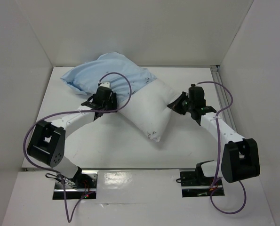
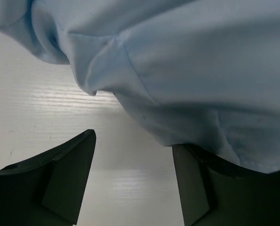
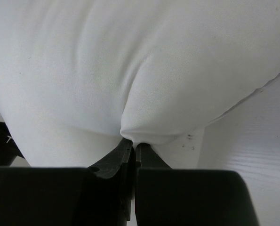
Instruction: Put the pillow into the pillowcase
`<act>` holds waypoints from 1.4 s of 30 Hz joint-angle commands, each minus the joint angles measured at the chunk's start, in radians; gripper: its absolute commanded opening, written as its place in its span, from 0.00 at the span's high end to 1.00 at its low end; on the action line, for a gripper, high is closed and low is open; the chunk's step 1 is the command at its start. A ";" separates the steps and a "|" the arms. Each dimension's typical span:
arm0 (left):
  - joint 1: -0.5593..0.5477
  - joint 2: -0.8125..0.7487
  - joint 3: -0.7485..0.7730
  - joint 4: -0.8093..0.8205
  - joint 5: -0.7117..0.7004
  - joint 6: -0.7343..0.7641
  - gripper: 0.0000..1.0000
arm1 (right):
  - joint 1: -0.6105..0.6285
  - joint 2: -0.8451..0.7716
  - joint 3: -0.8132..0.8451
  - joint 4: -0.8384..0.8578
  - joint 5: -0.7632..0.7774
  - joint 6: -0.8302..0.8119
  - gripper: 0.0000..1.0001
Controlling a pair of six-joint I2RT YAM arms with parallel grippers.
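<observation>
Beside pillowcase [image 2: 177, 70], left gripper [image 2: 132, 141] agape, maybe touching

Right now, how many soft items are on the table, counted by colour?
White: 1, the pillow
Light blue: 1, the pillowcase
Total: 2

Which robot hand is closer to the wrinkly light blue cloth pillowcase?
Left. The left gripper sits open at the near edge of the pillowcase. The right gripper is off to the side, pinching the plump white fabric pillow.
</observation>
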 commanded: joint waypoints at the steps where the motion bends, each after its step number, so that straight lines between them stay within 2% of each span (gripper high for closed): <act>1: 0.032 0.041 0.061 0.072 0.029 0.023 0.22 | -0.006 0.001 0.055 0.015 -0.006 -0.014 1.00; 4: 0.059 0.052 0.072 0.072 0.029 0.023 0.32 | -0.015 0.001 0.055 0.015 -0.006 -0.014 1.00; 9: 0.059 0.042 0.107 0.054 0.105 0.032 0.93 | -0.015 0.001 0.055 0.006 -0.006 -0.014 1.00; 10: 0.045 0.042 0.142 0.033 0.114 0.032 1.00 | -0.015 0.010 0.055 0.024 -0.017 -0.003 1.00; 15: -0.067 0.042 0.276 -0.023 0.332 -0.002 1.00 | -0.015 0.056 0.067 0.105 -0.066 0.060 1.00; 18: -0.153 0.082 0.453 -0.041 0.482 -0.026 1.00 | -0.015 0.109 0.137 0.165 -0.078 0.092 1.00; 19: -0.189 0.102 0.521 -0.056 0.549 -0.035 1.00 | -0.015 0.126 0.165 0.165 -0.078 0.092 1.00; 20: -0.207 0.128 0.682 -0.104 0.596 -0.036 1.00 | -0.015 0.158 0.229 0.165 -0.069 0.092 1.00; 22: -0.246 0.212 0.847 -0.138 0.713 -0.045 1.00 | -0.015 0.189 0.286 0.165 -0.055 0.092 1.00; 23: -0.282 0.239 0.994 -0.152 0.749 -0.060 1.00 | -0.015 0.211 0.308 0.165 -0.043 0.092 1.00; 26: -0.291 0.308 1.158 -0.164 0.869 -0.120 1.00 | -0.015 0.223 0.334 0.178 -0.031 0.104 1.00; 30: -0.225 0.317 1.173 -0.164 0.904 -0.155 1.00 | -0.015 0.212 0.248 0.196 -0.041 0.114 1.00; 34: -0.182 0.270 1.082 -0.182 0.940 -0.164 1.00 | -0.015 0.122 0.167 0.129 -0.041 0.046 1.00; 40: -0.173 0.125 0.950 -0.299 0.862 -0.106 1.00 | -0.015 -0.068 0.121 -0.132 -0.078 -0.148 1.00; 41: -0.173 0.092 0.933 -0.320 0.839 -0.106 1.00 | -0.015 -0.081 0.121 -0.175 -0.078 -0.174 0.95; 42: -0.173 0.076 0.905 -0.387 0.772 -0.079 1.00 | -0.015 -0.100 0.130 -0.262 -0.078 -0.234 0.59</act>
